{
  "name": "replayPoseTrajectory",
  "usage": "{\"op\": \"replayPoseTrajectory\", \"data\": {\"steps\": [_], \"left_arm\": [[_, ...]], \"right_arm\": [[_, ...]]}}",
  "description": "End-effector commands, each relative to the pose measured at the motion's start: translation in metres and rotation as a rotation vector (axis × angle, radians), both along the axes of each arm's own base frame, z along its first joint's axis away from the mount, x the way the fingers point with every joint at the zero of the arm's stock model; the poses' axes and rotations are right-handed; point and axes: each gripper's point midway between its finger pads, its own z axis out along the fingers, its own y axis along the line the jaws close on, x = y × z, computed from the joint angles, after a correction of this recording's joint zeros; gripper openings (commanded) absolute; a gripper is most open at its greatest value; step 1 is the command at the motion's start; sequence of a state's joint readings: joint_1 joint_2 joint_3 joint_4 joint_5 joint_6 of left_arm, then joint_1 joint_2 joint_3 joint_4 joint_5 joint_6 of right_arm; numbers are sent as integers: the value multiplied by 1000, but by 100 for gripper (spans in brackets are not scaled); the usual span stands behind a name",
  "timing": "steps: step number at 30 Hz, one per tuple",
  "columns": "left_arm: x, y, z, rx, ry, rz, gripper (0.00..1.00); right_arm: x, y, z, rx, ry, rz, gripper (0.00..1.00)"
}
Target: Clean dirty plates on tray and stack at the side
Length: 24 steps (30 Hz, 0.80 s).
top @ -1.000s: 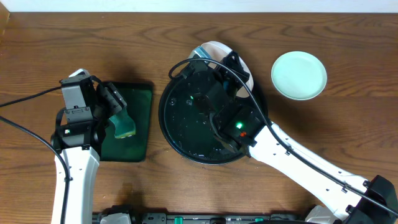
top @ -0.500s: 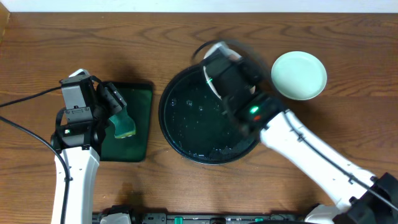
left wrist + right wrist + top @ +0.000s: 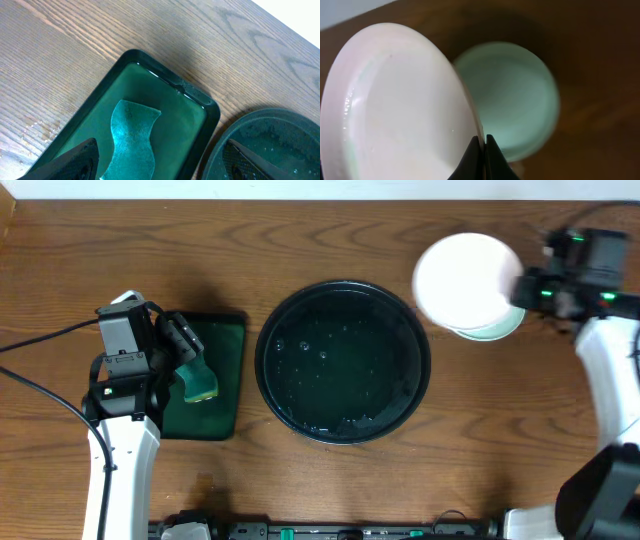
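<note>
The round black tray (image 3: 343,361) sits mid-table, wet and holding no plates; its rim shows in the left wrist view (image 3: 235,127). My right gripper (image 3: 522,288) is shut on the rim of a white plate (image 3: 464,278) and holds it above a pale mint plate (image 3: 500,326) on the table at the right. In the right wrist view the jaws (image 3: 483,144) pinch the white plate's (image 3: 395,105) edge, with the mint plate (image 3: 512,102) below. My left gripper (image 3: 190,355) is open above a teal sponge (image 3: 200,383); the sponge also shows in the left wrist view (image 3: 131,135).
A rectangular dark-green tray (image 3: 228,370) lies left of the black tray, under the sponge; it also shows in the left wrist view (image 3: 165,85). A black cable (image 3: 40,340) trails over the table's left side. A white wall strip runs along the far edge.
My right arm has swung from the black tray's far rim to the right side, carrying the white plate above the mint plate. The left arm has not moved.
</note>
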<state>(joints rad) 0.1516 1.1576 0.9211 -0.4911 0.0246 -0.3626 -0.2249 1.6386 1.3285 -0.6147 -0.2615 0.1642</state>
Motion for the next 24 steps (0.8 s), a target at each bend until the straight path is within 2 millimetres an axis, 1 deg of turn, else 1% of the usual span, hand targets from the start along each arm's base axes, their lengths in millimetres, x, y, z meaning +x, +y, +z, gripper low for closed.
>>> {"op": "replayPoseTrajectory", "data": {"steps": [1, 2, 4, 8, 10, 12, 13, 14, 15, 17, 19, 20, 22, 24], "left_arm": [[3, 1, 7, 5, -16, -2, 80], [3, 1, 7, 5, -16, -2, 80], [3, 1, 7, 5, -16, -2, 80], [3, 1, 7, 5, -16, -2, 80], [3, 1, 7, 5, -16, -2, 80], [3, 1, 7, 5, -16, -2, 80], [3, 1, 7, 5, -16, -2, 80], [3, 1, 7, 5, -16, -2, 80], [3, 1, 7, 5, -16, -2, 80], [3, 1, 7, 5, -16, -2, 80], [3, 1, 7, 5, -16, -2, 80], [3, 1, 7, 5, -16, -2, 80], [3, 1, 7, 5, -16, -2, 80], [3, 1, 7, 5, -16, -2, 80]], "right_arm": [[0, -14, -18, 164, 46, -75, 1], [0, -24, -28, 170, 64, -100, 1], [2, -34, -45, 179, 92, -127, 1], [9, -46, -81, 167, 146, -176, 1], [12, -48, -92, 169, 156, -186, 2], [15, -47, -95, 174, 153, -177, 22], [16, -44, -94, 175, 143, -148, 36], [17, -40, -91, 180, 131, -113, 48], [17, -38, -88, 187, 126, -101, 54], [13, -36, -81, 189, 129, -101, 62], [7, -37, -69, 188, 131, -133, 68], [1, -37, -54, 185, 123, -155, 75], [-10, -34, -28, 172, 97, -154, 99], [-28, -26, 0, 168, 81, -149, 99]]}}
